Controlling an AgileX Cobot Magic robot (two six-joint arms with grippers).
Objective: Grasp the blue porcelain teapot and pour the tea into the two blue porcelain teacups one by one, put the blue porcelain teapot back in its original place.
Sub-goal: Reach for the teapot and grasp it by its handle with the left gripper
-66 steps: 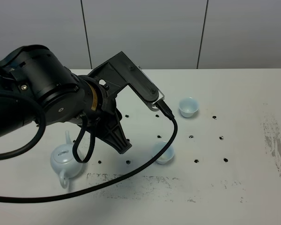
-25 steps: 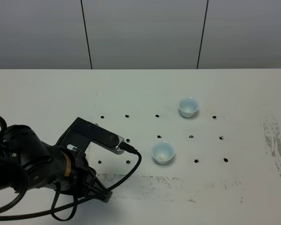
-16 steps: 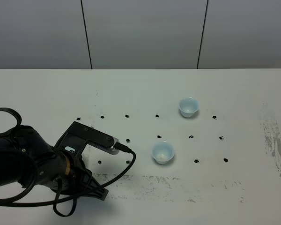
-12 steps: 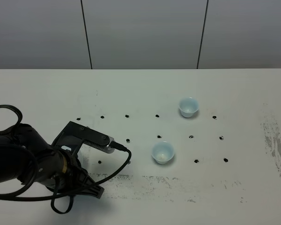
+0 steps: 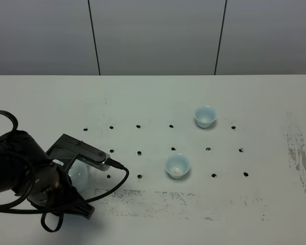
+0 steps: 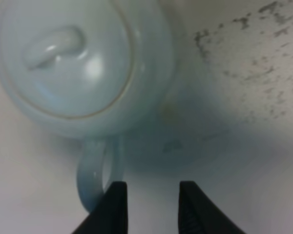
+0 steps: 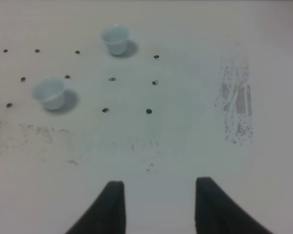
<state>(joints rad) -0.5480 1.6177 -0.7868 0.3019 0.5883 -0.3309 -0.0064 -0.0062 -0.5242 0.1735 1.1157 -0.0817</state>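
Observation:
The blue porcelain teapot (image 6: 78, 63) fills the left wrist view from above, lid on, its loop handle (image 6: 90, 175) toward the camera. My left gripper (image 6: 149, 187) is open just above the table. One fingertip touches or overlaps the handle, and nothing sits in the gap. In the high view the teapot (image 5: 79, 173) peeks out from under the left arm (image 5: 25, 171) at the front left. The two blue porcelain teacups (image 5: 206, 116) (image 5: 177, 166) stand upright to the right; the tea cannot be made out in them. My right gripper (image 7: 158, 187) is open over bare table, with the teacups (image 7: 116, 39) (image 7: 50, 91) far ahead.
The white table (image 5: 255, 214) carries a grid of small black dots and scuffed dark smears along the front and at the far right (image 5: 300, 155). A black cable (image 5: 112, 184) loops from the left arm across the table beside the teapot.
The left arm has sunk and slid to the left, toward the front-left corner. The teapot, hidden under it a second ago, now shows partly beside the wrist. The cups have not moved.

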